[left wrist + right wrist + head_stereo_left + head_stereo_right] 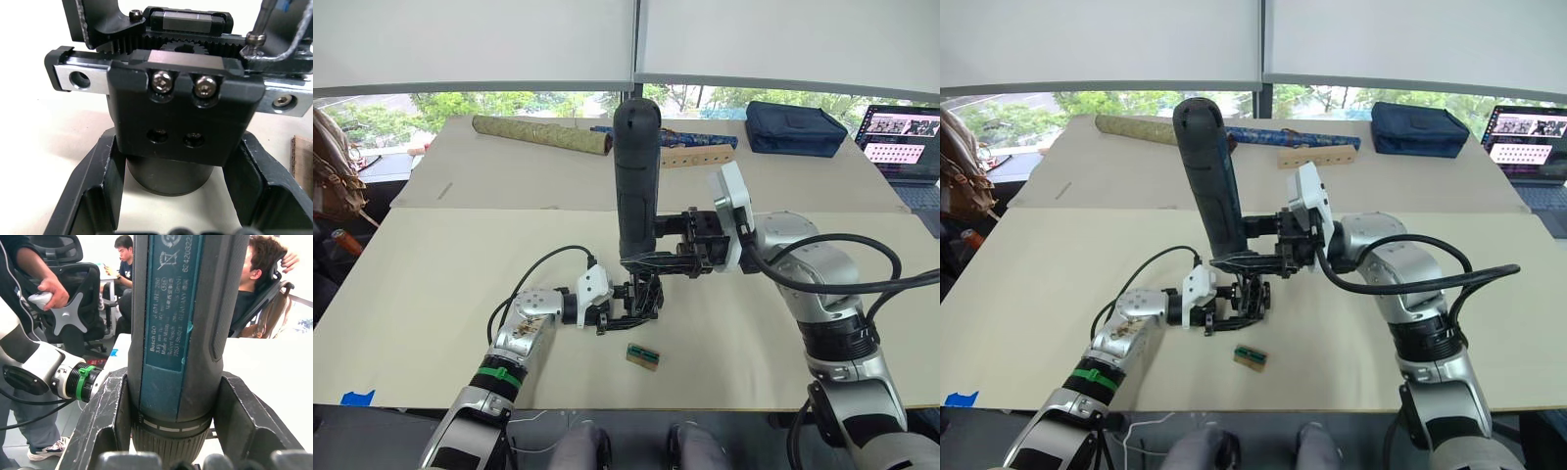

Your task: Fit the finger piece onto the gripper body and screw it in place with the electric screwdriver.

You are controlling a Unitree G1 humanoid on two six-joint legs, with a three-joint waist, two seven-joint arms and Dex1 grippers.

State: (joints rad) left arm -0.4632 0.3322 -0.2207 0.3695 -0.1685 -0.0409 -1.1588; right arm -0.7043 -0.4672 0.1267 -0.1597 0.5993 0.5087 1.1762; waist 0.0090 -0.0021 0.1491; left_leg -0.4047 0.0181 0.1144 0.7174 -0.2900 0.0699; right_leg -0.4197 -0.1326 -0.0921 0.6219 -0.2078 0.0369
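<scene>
The electric screwdriver stands nearly upright over the table's middle, rounded end up. My right gripper is shut on its lower barrel, and its fingers flank the barrel. Right below it the gripper body rests on the table with my left gripper shut on it. In the left wrist view the fingers clamp the gripper body's round base, and a black block on its rail carries two silver screws above two empty holes. I cannot tell the finger piece apart from the body.
A small tan-and-green block lies just in front of the gripper body. Along the far edge lie an olive rolled tube, a wooden strip with holes, a navy pouch and a laptop. People sit to the left of the table.
</scene>
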